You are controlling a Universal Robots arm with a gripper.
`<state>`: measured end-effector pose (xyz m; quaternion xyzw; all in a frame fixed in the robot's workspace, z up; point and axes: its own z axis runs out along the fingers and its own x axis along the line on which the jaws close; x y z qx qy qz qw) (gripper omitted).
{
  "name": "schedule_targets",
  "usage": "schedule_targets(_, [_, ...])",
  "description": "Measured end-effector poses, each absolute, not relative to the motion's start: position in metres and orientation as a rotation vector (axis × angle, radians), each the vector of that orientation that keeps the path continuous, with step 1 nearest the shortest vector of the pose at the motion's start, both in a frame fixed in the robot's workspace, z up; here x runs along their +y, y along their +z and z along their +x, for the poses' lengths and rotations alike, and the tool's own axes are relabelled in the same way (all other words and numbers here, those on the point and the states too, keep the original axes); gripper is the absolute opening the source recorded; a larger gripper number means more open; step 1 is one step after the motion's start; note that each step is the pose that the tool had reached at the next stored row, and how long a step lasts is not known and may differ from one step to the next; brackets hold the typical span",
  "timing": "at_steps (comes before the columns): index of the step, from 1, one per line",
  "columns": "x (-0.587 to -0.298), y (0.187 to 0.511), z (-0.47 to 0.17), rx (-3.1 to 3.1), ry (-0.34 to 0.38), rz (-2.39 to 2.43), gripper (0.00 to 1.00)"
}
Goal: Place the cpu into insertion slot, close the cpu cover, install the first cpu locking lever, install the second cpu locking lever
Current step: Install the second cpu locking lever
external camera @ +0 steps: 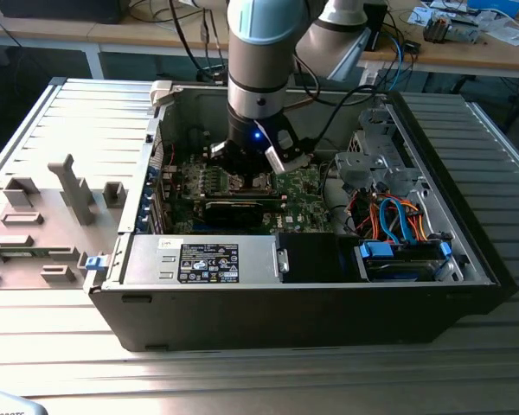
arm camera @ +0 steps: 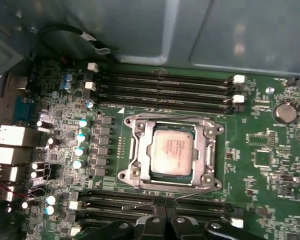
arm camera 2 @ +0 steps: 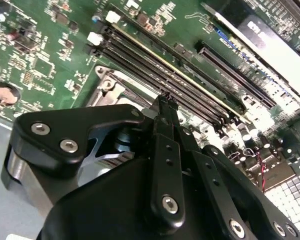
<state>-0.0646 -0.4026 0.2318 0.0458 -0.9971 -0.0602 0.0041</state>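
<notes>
Cpu (arm camera: 172, 148) top matt metal; cpu cover (arm camera: 208, 150) shiny metal.

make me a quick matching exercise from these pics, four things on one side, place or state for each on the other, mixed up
Things:
1. cpu
2. cpu cover
3. end effector
4. coin battery

Place or state:
A. round and silvery, on the green board away from the socket
B. closed down as a frame around the chip
C. seated in the insertion slot, metal top showing
D. fingertips together beside the socket's edge

Pairs: 1-C, 2-B, 3-D, 4-A
</notes>
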Motion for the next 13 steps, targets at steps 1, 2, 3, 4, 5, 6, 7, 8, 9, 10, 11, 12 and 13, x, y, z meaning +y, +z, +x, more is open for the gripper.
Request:
schedule_targets(1, [-0.403, 0.230, -0.066, -3.124, -0.189, 0.144, 0.11])
schedule_targets(2, [-0.403, 0.228, -0.068, -3.124, -0.189, 0.144, 0.11])
schedule_targets(3, [-0.403, 0.226, -0.069, -3.124, -0.189, 0.144, 0.11])
schedule_targets(4, [-0.403, 0.223, -0.072, -3.124, -0.189, 0.145, 0.11])
schedule_targets(5, [-0.403, 0.220, -0.074, -3.124, -0.190, 0.146, 0.11])
schedule_targets(6, [-0.403, 0.219, -0.075, -3.124, -0.191, 0.146, 0.11])
schedule_targets(7, [-0.403, 0.217, -0.081, -3.124, -0.202, 0.149, 0.11])
schedule_targets(8, [-0.403, 0.217, -0.084, -3.123, -0.212, 0.150, 0.11])
schedule_targets(9, [-0.403, 0.215, -0.087, -3.122, -0.226, 0.151, 0.11])
schedule_targets(10, [-0.403, 0.215, -0.088, -3.122, -0.231, 0.152, 0.11])
schedule_targets(11, [-0.403, 0.215, -0.090, -3.122, -0.240, 0.153, 0.11])
schedule_targets(12, [-0.403, 0.214, -0.093, -3.121, -0.251, 0.156, 0.11])
schedule_targets(13, [-0.403, 0.213, -0.095, -3.120, -0.260, 0.158, 0.11])
